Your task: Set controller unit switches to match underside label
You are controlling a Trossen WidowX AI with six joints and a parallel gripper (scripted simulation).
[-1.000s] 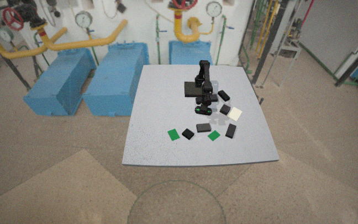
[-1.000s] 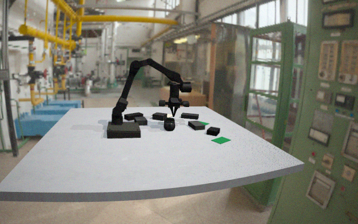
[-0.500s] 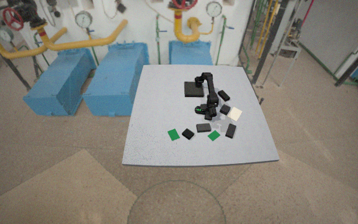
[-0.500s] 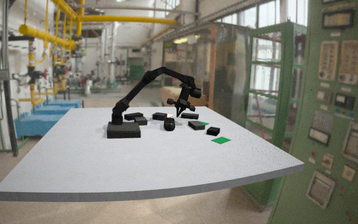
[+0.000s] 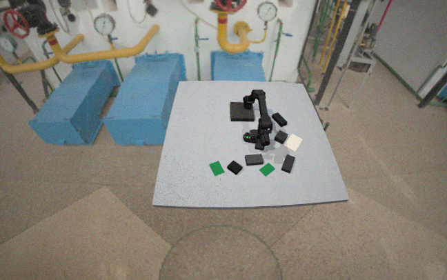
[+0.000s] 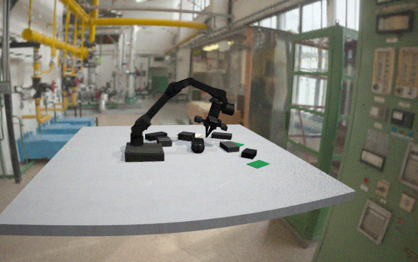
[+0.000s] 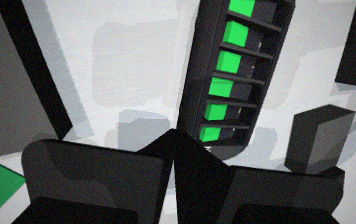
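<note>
The dark grey controller unit (image 5: 247,137) (image 6: 197,146) (image 7: 192,100) sits on its base on the bench (image 5: 193,138) (image 6: 97,193). In the wrist view its six rocker switches run in a slanted row, each with a green end on the left and a dark end on the right. I cannot tell surely which ends are pressed down. The label underneath is hidden. My gripper (image 6: 207,136) (image 7: 176,135) is shut and empty. Its tips are above the bench, beside one end of the unit and not seen touching it. In the top view the arm covers part of the unit.
Dark blocks (image 5: 254,159) (image 5: 234,167) (image 5: 288,163) (image 6: 229,146) lie in front of the arm, and others (image 5: 281,136) (image 5: 279,119) to its right. A cream card (image 5: 294,142) and two green cards (image 5: 216,168) (image 5: 267,169) (image 6: 258,164) lie flat.
</note>
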